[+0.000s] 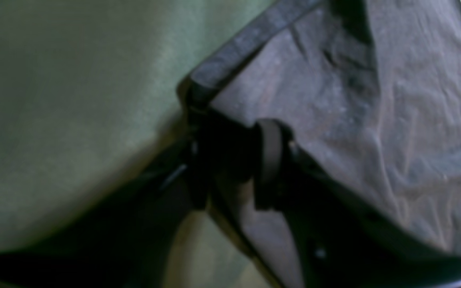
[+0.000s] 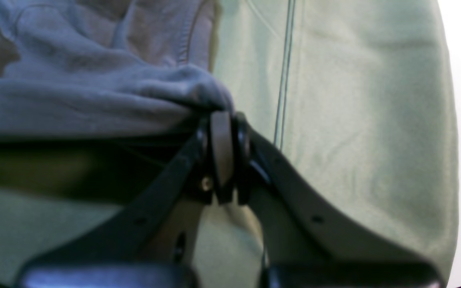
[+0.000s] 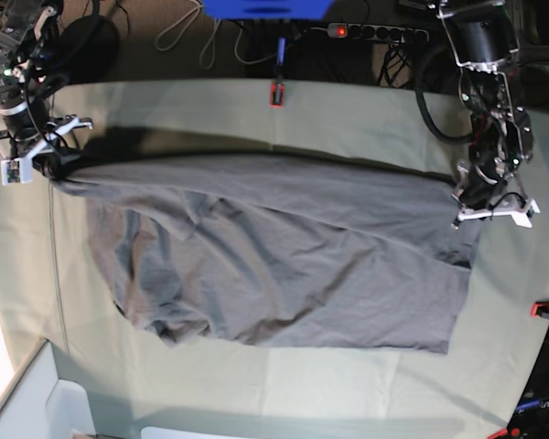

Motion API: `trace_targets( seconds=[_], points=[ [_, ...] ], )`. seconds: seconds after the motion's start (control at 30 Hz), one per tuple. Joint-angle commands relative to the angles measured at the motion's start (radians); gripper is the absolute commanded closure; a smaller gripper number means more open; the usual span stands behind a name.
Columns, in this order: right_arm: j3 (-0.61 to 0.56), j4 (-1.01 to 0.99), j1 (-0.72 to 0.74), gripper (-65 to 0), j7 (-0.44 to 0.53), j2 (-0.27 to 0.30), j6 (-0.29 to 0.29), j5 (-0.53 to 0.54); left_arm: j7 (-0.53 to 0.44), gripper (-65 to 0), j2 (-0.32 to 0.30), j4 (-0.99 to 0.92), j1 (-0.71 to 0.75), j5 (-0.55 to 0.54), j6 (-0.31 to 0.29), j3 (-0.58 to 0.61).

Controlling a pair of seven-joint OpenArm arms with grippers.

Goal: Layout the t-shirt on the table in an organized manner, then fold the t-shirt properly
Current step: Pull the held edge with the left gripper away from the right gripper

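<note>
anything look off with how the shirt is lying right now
Yes. The t-shirt is stretched between both grippers, but its sleeve end near the right gripper is bunched and rumpled, with a diagonal fold, not flat on the table.

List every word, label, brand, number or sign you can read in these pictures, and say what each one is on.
None: no text can be read in any view.
The t-shirt shows plain grey cloth, with no print or label in sight.
The table cover is bare green cloth.
The white tags by the left gripper and right gripper are too small to read.
The blue object at the top edge shows no lettering.
</note>
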Motion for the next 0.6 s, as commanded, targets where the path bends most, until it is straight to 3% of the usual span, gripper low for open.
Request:
trace_targets(
  seconds=[0.0, 0.07, 0.33, 0.57],
  points=[
    [0.004, 0.017, 0.003, 0.0, 0.024, 0.014, 0.011, 0.018, -0.014, -9.4, -0.018, 0.021, -0.016, -0.001, -0.007, -0.004],
    [0.004, 0.017, 0.003, 0.0, 0.024, 0.014, 0.011, 0.018, -0.014, 0.0, -0.020, 0.026, -0.014, -0.001, -0.007, -0.004],
    [0.007, 0.017, 0.003, 0.0, 0.024, 0.014, 0.011, 0.018, -0.014, 0.0, -0.007, 0.122, 0.058, -0.009, -0.007, -0.099],
    [0.013, 0.019, -0.001, 0.0, 0.024, 0.014, 0.011, 0.020, -0.012, 0.0, 0.042, 0.236, 0.159, -0.009, -0.007, -0.192]
  ],
)
